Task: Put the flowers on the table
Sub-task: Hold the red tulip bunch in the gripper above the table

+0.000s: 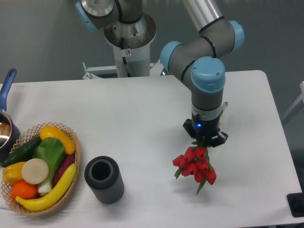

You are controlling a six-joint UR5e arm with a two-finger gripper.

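The flowers (195, 166), a small bunch of red tulips with green leaves, hang or rest at the right of the white table (142, 118), buds toward the front edge. My gripper (205, 140) points straight down over their stem end. Its fingers sit around the stems and look shut on them. The stems are mostly hidden under the gripper. I cannot tell whether the buds touch the tabletop.
A dark grey ribbed cylinder vase (104, 179) stands at the front middle. A wicker basket (71, 185) of fruit and vegetables sits at the front left. A pot with a blue handle (6, 121) is at the left edge. The arm's base (129, 42) stands behind the table.
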